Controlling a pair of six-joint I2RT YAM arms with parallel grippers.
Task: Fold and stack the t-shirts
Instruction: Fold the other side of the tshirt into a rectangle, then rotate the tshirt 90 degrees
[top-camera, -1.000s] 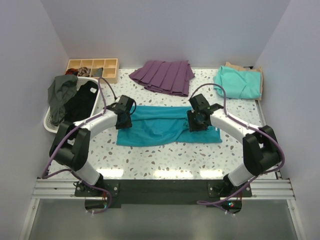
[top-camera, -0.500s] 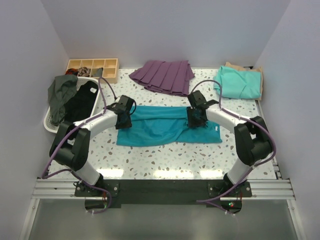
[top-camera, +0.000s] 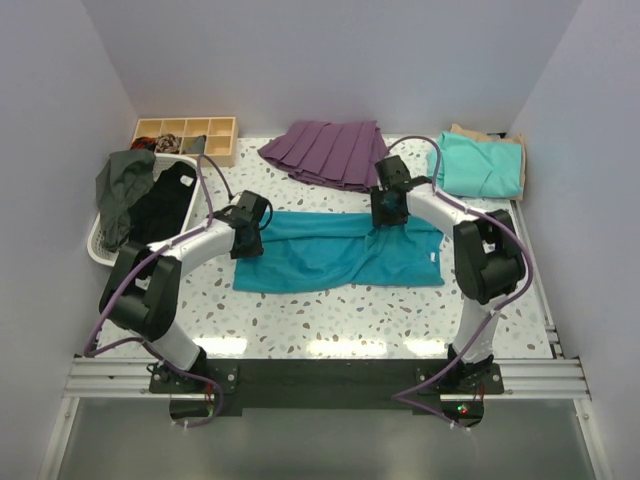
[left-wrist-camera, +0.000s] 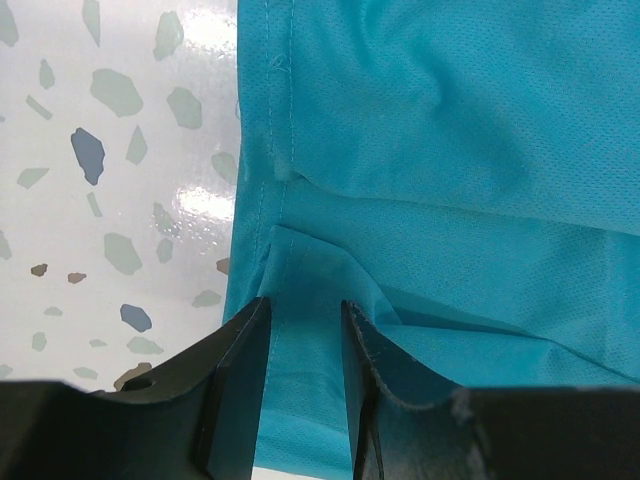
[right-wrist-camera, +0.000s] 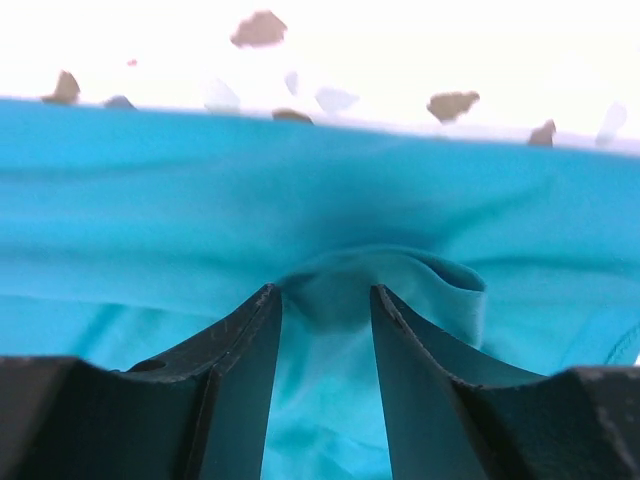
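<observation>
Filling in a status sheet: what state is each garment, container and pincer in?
teal t-shirt: partly folded, lying flat.
mint t-shirt: folded, atop the tan t-shirt.
tan t-shirt: underneath, only edges showing.
purple skirt: spread flat.
basket: holds dark clothes.
wooden tray: compartments partly filled.
left pincer: jaws apart, on the teal hem.
right pincer: jaws apart, teal cloth bunched between; grip unclear.

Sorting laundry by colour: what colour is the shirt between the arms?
The t-shirt is teal-blue, clearest in left wrist view.
</observation>
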